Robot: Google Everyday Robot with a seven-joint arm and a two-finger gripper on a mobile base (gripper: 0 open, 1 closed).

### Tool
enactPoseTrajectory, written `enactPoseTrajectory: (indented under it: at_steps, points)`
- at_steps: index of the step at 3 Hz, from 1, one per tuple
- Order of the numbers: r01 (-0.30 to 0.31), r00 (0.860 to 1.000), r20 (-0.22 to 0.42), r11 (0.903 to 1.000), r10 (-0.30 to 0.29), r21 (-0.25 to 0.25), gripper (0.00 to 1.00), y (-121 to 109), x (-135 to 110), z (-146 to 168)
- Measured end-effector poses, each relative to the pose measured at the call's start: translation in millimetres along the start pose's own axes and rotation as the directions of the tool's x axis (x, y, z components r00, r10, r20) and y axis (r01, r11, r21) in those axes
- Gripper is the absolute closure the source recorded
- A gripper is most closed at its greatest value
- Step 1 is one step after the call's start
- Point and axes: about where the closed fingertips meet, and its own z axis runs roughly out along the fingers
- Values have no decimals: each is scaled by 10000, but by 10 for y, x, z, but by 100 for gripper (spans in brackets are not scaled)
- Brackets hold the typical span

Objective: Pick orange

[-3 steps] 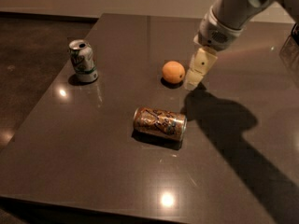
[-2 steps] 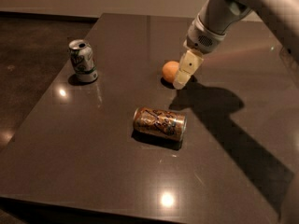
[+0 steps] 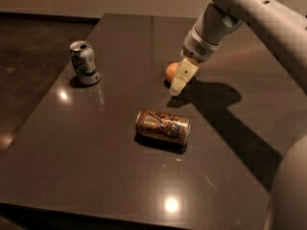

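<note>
orange (image 3: 170,72) sits mid-table (image 3: 96,143), just behind the tool (image 3: 181,79), partly hidden by it; possibly touching; tool opening: cannot tell; centre on the fruit, close gently, or it likely rolls toward the lying can (image 3: 163,127)

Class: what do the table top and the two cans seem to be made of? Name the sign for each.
Table top: dark polished stone or laminate, mirroring lamps. Lying can and upright can: thin printed metal, likely aluminium, with glints. The gripper is low at the orange, partly covering it.
</note>
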Motion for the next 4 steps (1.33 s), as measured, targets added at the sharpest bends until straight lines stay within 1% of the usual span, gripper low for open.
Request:
enactPoseTrajectory:
  at_steps: [1, 2, 3, 4]
  points:
    - [62, 9998, 186, 9996, -57, -271, 25, -4, -52, 128]
    - [72, 9995, 313, 9994, -61, -353, 48, -4, -74, 145]
    - [247, 9987, 462, 9990, -230, -369, 70, 12, -159, 3]
    - [738, 9959, 548, 9964, -715, -410, 95, 56, -324, -258]
